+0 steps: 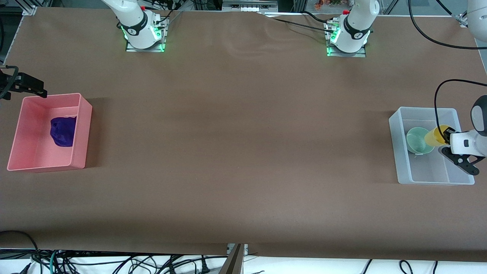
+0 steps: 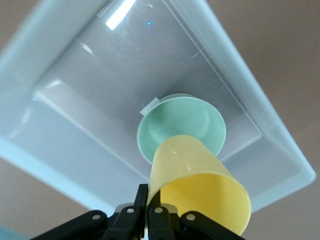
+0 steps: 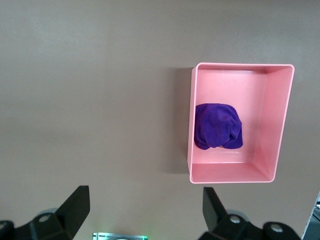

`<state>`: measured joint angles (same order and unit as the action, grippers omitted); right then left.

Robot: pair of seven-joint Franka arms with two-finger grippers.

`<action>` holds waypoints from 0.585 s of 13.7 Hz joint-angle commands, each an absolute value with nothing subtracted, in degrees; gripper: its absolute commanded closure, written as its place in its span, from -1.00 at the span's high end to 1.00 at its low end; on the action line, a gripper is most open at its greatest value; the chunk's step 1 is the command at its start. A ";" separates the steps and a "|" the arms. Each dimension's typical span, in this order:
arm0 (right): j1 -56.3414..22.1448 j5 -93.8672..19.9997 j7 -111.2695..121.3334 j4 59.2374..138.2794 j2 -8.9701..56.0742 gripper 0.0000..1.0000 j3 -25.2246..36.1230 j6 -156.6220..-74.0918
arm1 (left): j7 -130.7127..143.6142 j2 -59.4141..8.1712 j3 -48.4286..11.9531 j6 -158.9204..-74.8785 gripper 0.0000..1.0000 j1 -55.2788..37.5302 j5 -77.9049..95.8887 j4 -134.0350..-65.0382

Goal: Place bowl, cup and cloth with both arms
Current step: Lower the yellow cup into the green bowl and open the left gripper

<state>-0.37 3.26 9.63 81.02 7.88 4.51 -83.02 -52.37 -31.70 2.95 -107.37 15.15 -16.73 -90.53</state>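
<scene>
- Left wrist view puts the left gripper closest: its fingers are pinched together on the rim of the yellow cup, which hangs tilted, mouth toward the camera, over the clear bin.
- Directly under the cup in the same view, the mint-green bowl sits on the clear bin's floor, against one of its long walls.
- From the front view the left gripper and the cup hang above the clear bin, with the bowl sitting upright just beside the cup; the pinch on the rim itself shows only at the wrist.
- Right wrist view shows the right gripper with its fingers spread wide and nothing between them, looking down on bare table beside the pink bin.
- Inside the pink bin the purple cloth lies bunched against one long wall.
- In the front view the right gripper hangs at the picture's edge, just above the pink bin at the right arm's end, well apart from the clear bin; the cloth shows there too.
- Brown table covering runs between the two bins; both arm bases stand farther from the front camera than the clear bin, and loose cables lie on the floor at the near edge.
</scene>
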 commanded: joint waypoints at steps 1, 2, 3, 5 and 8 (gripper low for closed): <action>-0.35 2.29 6.52 80.33 7.82 1.00 4.13 -81.91 | -53.53 -30.93 2.37 -110.90 -1.00 15.38 -15.21 -94.04; -0.35 1.50 5.11 80.33 7.82 1.00 4.13 -81.65 | -53.53 -31.37 2.37 -112.22 -1.00 15.73 -15.21 -94.39; -0.35 1.49 5.10 80.33 7.82 1.00 4.13 -81.56 | -53.53 -32.16 2.37 -112.67 -1.00 16.25 -14.94 -94.48; -0.44 1.58 5.10 80.33 7.82 1.00 4.13 -81.74 | -53.53 -32.61 2.37 -112.85 0.35 16.35 -14.94 -94.31; -0.35 1.58 5.36 80.33 7.82 1.00 4.13 -82.18 | -56.23 -31.47 2.02 -111.89 1.00 16.17 -14.68 -93.34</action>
